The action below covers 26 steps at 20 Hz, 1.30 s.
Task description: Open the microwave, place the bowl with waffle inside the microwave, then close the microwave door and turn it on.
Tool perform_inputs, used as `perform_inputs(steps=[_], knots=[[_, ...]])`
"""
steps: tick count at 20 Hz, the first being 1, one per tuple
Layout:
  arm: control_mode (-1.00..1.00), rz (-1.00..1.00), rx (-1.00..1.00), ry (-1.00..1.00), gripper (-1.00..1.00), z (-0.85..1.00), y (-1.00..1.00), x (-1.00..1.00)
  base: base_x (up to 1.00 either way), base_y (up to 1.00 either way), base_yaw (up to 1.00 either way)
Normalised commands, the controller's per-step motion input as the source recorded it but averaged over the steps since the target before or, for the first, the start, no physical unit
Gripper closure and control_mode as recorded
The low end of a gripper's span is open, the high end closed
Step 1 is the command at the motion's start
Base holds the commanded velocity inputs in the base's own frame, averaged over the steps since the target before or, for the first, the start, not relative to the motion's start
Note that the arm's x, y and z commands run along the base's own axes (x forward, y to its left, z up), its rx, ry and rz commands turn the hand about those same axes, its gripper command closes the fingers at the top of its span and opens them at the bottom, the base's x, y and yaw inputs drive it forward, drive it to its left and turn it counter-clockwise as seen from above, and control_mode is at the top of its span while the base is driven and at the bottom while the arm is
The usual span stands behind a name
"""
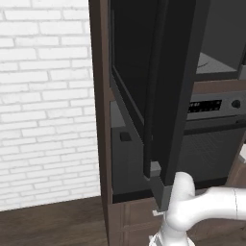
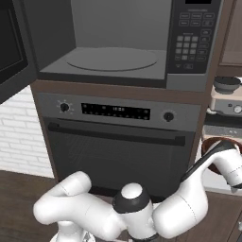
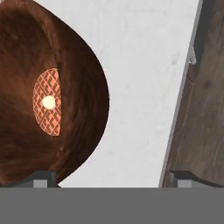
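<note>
The microwave [image 2: 113, 59] stands open in the brown cabinet, its grey turntable bare and its keypad [image 2: 191, 38] on the right. The microwave door [image 1: 173, 86] is swung out to the left, edge-on in the left base view. The brown bowl [image 3: 26, 131] with the round waffle [image 3: 47, 101] and a pat of butter sits on a white counter [image 3: 140, 65]. My gripper [image 3: 113, 179] hangs open above the bowl's right rim. One fingertip [image 3: 41, 178] is over the bowl, the other near the counter's edge. In the right base view the bowl [image 2: 208, 147] shows low right, partly hidden behind my wrist.
The oven [image 2: 118, 142], with two knobs, a display strip and a long handle bar, sits right under the microwave. An appliance with a dark dish [image 2: 227, 85] stands on the counter at right. A white brick wall [image 1: 43, 96] is to the left. Wooden floor [image 3: 205, 109] lies past the counter's edge.
</note>
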Motion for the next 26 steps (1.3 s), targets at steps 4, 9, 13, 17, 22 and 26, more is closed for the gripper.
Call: perform_inputs(steps=[4, 9, 13, 17, 22, 26], knots=[[-1.0, -0.02, 0.04, 0.01, -1.0, 0.0, 0.0, 0.34, 0.0, 0.0, 0.0], [-1.0, -0.03, 0.03, 0.03, -1.0, 0.0, 0.0, 0.36, 0.0, 0.0, 0.0], [-1.0, -0.01, 0.01, 0.02, -1.0, -0.02, 0.0, 0.29, 0.0, 0.0, 0.0], [-1.0, -0.01, 0.01, 0.0, -1.0, -0.15, -0.02, 0.18, 0.0, 0.0, 0.0], [-1.0, -0.01, 0.02, 0.0, -1.0, -0.31, -0.03, 0.0, 0.0, 0.0, 0.0], [-1.0, -0.02, 0.01, 0.0, -1.0, -0.31, -0.03, 0.0, 0.0, 0.0, 0.0]])
